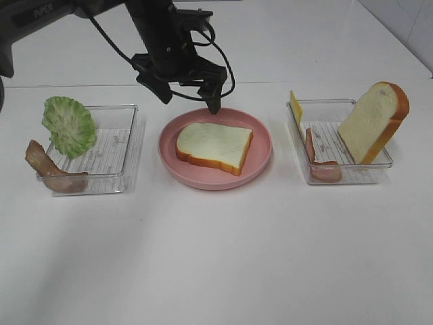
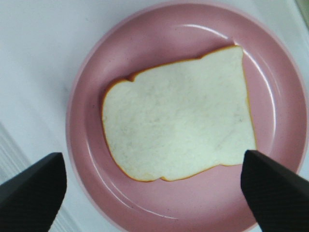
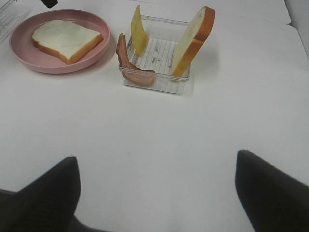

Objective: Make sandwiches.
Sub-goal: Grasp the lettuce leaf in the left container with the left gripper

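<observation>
One white bread slice (image 1: 214,147) with orange-brown crust lies flat on the round pink plate (image 1: 260,145) in the middle. My left gripper (image 1: 189,95) hangs open and empty just above the plate's far edge. In the left wrist view the slice (image 2: 178,113) fills the plate (image 2: 270,96) between the spread fingertips (image 2: 29,193). A second bread slice (image 1: 374,122), a yellow cheese slice (image 1: 295,107) and a bacon strip (image 1: 318,159) lean in the right tray. The lettuce leaf (image 1: 67,125) and another bacon strip (image 1: 51,169) lean on the left tray. My right gripper (image 3: 159,198) is open, well above bare table, out of the high view.
The clear left tray (image 1: 118,145) stands left of the plate and the clear right tray (image 1: 325,135) right of it. The right wrist view shows the right tray (image 3: 159,53) and the plate (image 3: 24,46) ahead. White table spreads in front of them.
</observation>
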